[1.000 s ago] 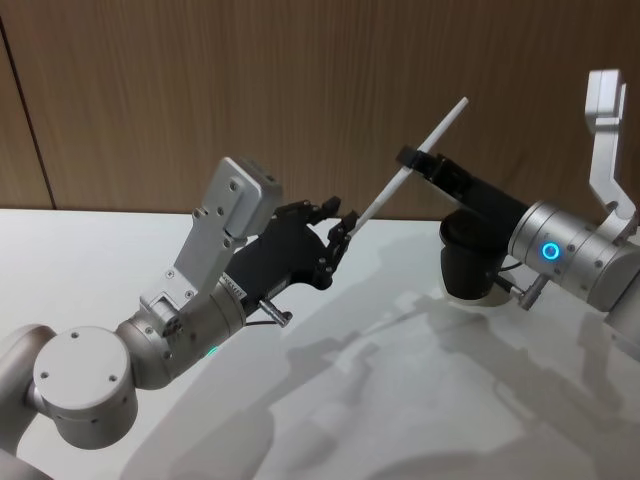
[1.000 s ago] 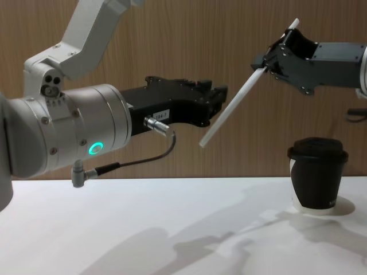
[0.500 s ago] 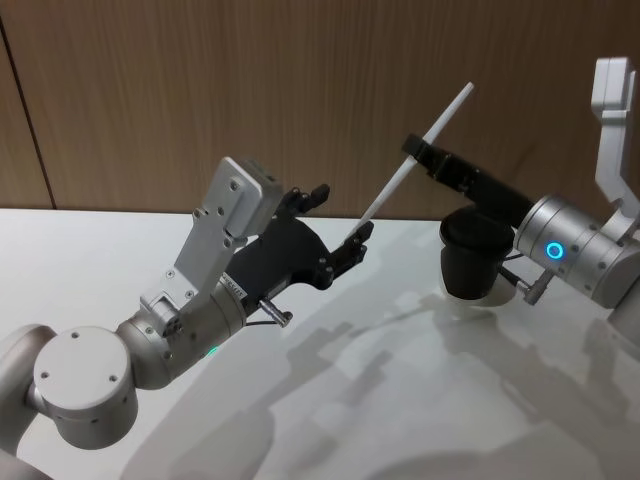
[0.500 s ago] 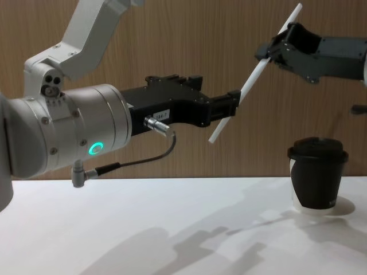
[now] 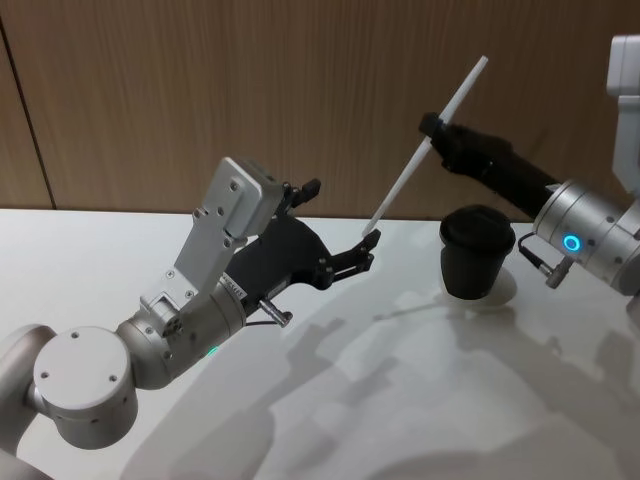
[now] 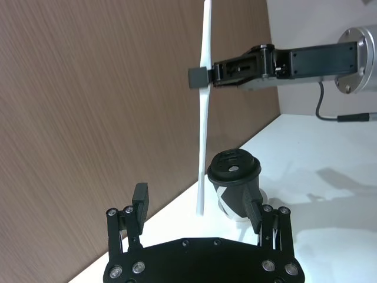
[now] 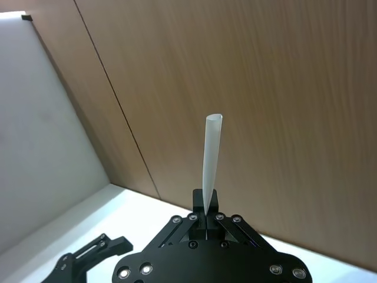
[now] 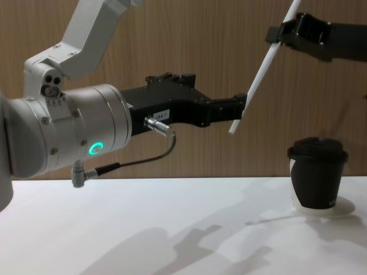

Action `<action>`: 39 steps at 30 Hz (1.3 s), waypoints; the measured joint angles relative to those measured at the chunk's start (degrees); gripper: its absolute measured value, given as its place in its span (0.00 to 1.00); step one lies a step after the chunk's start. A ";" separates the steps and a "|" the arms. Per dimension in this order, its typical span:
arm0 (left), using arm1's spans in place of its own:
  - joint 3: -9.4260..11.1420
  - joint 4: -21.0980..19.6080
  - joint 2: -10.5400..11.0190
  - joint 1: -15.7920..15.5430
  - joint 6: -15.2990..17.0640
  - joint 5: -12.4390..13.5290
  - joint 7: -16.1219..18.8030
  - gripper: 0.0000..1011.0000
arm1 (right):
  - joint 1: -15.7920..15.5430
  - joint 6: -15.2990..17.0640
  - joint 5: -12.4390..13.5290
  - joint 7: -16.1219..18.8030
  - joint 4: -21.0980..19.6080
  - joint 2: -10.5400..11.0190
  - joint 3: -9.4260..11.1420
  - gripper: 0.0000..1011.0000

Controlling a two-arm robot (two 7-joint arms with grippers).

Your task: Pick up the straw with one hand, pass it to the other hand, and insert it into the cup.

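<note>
Right pincer (image 5: 432, 128) was clamped on the straw (image 5: 425, 150) about a third of the way down from its top end, holding it tilted in the air above and to the left of the cup (image 5: 477, 250). Left pincer (image 6: 199, 212) stood wide, fingers spread either side of the straw's lower tip without gripping it. The cup sat lidded on the bench (image 5: 400, 400), near the right arm.

Risks as judged:
- The lower end hung level with the left pincer's fingers; any sideways travel could knock the straw against a finger (image 6: 139, 203) and twist it in the right grip.
- The grip sat high on a long, thin straw, so the free tip may wobble and miss the small hole in the lid (image 6: 233, 167).
- A tilted entry could jam on the lid and buckle the straw or tip the light cup.
</note>
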 joint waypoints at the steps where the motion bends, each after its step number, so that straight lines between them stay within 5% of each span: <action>1: 0.00 0.00 0.00 0.00 0.00 0.00 0.00 0.99 | 0.00 0.00 0.00 0.00 0.00 0.00 0.00 0.01; 24: 0.00 0.00 0.00 0.00 0.00 0.00 0.00 0.99 | 5.61 -13.38 -13.62 6.17 3.52 7.13 -3.26 0.01; 39: 0.00 0.00 0.00 0.00 0.00 0.00 0.00 0.99 | 6.87 -15.52 -16.89 9.48 4.29 9.91 -3.55 0.01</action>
